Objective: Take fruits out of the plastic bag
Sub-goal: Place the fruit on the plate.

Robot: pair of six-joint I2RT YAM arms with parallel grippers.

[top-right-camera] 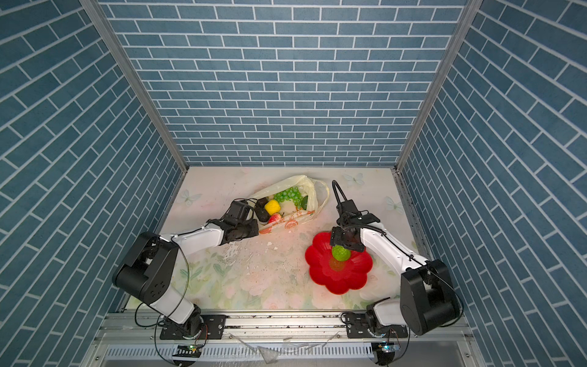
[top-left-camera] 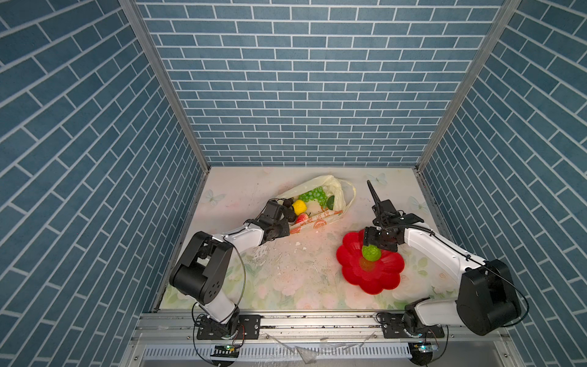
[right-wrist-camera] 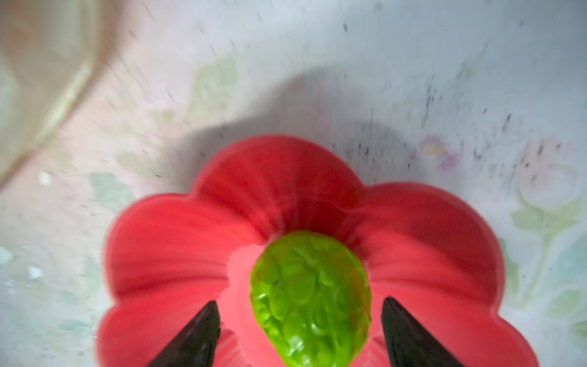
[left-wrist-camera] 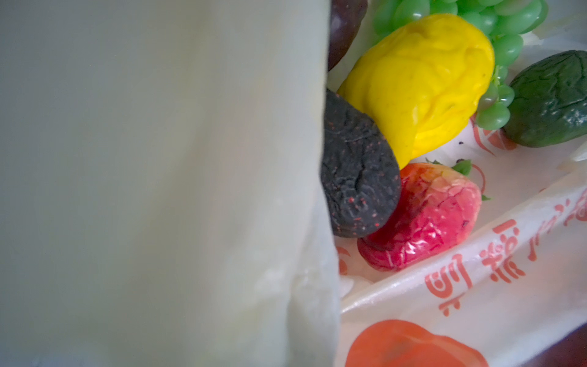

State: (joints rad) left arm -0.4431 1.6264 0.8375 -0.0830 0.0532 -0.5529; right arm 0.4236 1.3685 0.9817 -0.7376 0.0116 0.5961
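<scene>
Right wrist view: right gripper (right-wrist-camera: 300, 300) spread wide, gripping nothing.
Green fruit (right-wrist-camera: 311, 298): between those 2 fingers, clear of both, on the red plate (right-wrist-camera: 276, 171).
Left gripper (top-left-camera: 281, 229): pinched shut on the bag (top-left-camera: 324, 182) rim.
Bag contents: lemon (left-wrist-camera: 419, 82), strawberry (left-wrist-camera: 428, 216), grapes (left-wrist-camera: 508, 19) just beyond the left fingers.

- The bag (top-left-camera: 325, 183) is pale yellow with orange pictures and writing.
- The grapes (top-left-camera: 313, 194) are light green.
- The lemon (top-left-camera: 299, 206) is bright yellow.
- The strawberry (top-left-camera: 302, 218) is red.
- The bumpy fruit (right-wrist-camera: 311, 295) is bright green.
- The plate (top-left-camera: 381, 279) is red.
- The worktop (top-left-camera: 286, 286) has pink flowers and green leaves.
- The walls (top-left-camera: 301, 79) are blue bricks.
</scene>
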